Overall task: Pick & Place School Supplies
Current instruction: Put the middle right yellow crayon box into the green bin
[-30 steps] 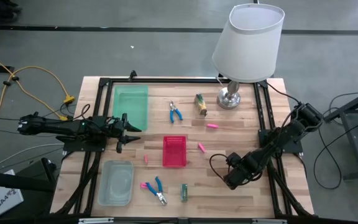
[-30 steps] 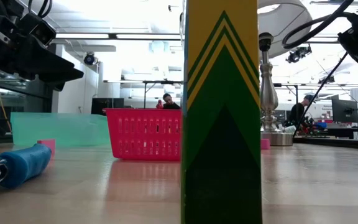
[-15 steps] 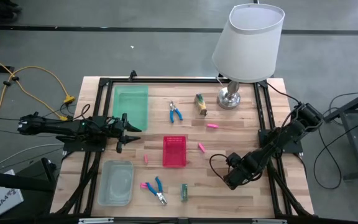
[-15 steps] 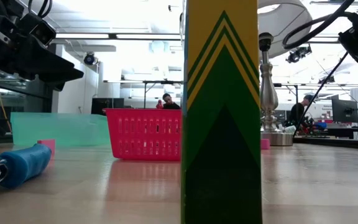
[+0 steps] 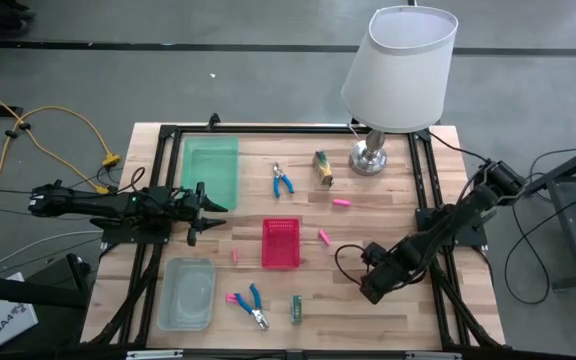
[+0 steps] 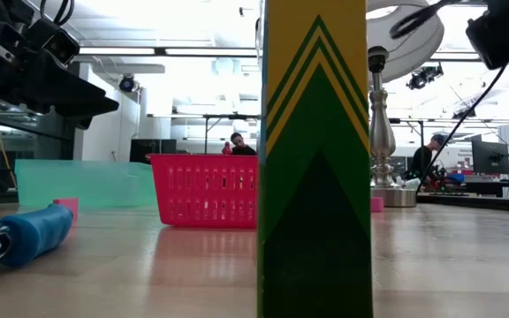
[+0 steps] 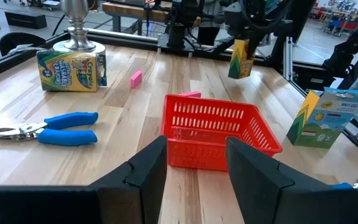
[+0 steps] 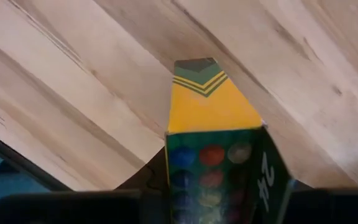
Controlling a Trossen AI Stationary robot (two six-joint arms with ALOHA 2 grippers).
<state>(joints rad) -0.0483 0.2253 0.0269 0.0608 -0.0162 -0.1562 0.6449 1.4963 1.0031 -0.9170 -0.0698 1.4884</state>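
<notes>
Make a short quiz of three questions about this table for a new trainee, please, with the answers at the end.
1. True or false: a pink block lies inside the red basket.
2. What does the right gripper hold? A) a blue-handled tool B) a crayon box C) a pink block
3. Fill in: the left gripper, beside the basket, has its fingers ____.

Key: 1. False, the basket is empty. 2. B, it holds the crayon box clear of the table. 3. open.
</notes>
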